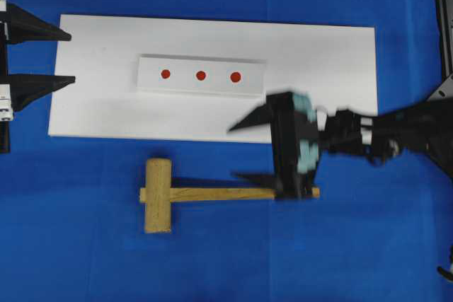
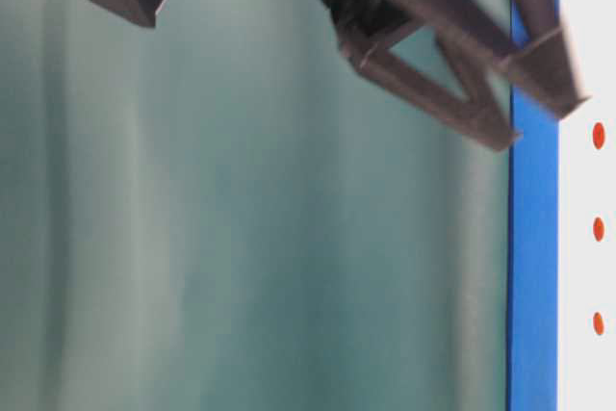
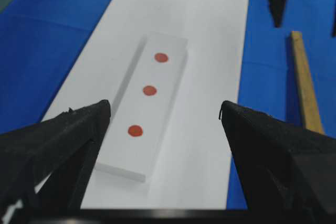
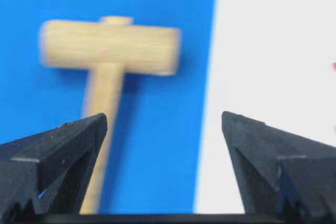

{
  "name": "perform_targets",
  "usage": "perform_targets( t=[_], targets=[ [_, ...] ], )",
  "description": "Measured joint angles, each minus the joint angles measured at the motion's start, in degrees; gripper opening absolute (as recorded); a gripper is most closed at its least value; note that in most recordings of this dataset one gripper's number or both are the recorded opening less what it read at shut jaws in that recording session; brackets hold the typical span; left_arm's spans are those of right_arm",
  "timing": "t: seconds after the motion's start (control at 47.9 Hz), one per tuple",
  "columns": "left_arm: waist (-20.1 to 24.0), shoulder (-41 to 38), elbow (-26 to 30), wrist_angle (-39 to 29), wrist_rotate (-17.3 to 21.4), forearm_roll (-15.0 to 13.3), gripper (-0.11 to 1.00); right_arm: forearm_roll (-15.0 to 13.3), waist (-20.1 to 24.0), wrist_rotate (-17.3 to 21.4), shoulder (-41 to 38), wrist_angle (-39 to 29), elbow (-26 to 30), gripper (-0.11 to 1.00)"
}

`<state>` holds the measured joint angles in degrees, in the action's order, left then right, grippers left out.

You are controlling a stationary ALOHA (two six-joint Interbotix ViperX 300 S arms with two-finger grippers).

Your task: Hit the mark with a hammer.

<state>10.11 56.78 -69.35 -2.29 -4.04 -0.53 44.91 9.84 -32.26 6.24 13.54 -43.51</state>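
The hammer [image 1: 157, 196] lies flat on the blue cloth in front of the white board [image 1: 92, 104], head to the left and handle [image 1: 226, 193] running right. Three red marks [image 1: 201, 75] sit in a row on a raised white strip [image 1: 152, 83]. My right gripper [image 1: 241, 152] is open over the handle's right half, one finger over the handle and the other over the board's edge. In the right wrist view the hammer [image 4: 110, 45] shows beyond the open right gripper [image 4: 164, 118]. My left gripper [image 1: 72, 57] is open at the board's left end, holding nothing. The left wrist view has the marks [image 3: 149, 90] ahead of the left gripper [image 3: 164, 107].
The blue cloth [image 1: 283, 259] covers the table around the board. In the table-level view dark gripper fingers [image 2: 452, 103] hang blurred at the top, and the red marks [image 2: 598, 229] show at the right edge. The hammer handle [image 3: 304, 82] shows right of the board in the left wrist view.
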Motion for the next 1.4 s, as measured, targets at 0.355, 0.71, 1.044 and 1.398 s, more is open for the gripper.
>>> perform_targets(
  t=[0.355,0.71,1.044,1.398],
  targets=[
    [0.0,0.3,0.0,-0.4,0.6,0.0,0.82,0.0,-12.7,-4.7,3.4,-5.0,-0.1,0.81],
    [-0.2,3.9,0.0,-3.7,1.3,0.0,0.82,-0.8,-13.1,-4.7,13.5,-9.2,-4.7,0.81],
    [-1.1,11.1,0.0,-12.4,5.2,0.0,0.83,-1.4,-13.2,-4.9,34.6,-11.5,-15.2,0.8],
    [-3.0,16.8,-3.3,-14.0,9.8,0.0,0.82,-2.6,-13.1,-5.2,51.2,-15.4,-26.5,0.8]
  ],
)
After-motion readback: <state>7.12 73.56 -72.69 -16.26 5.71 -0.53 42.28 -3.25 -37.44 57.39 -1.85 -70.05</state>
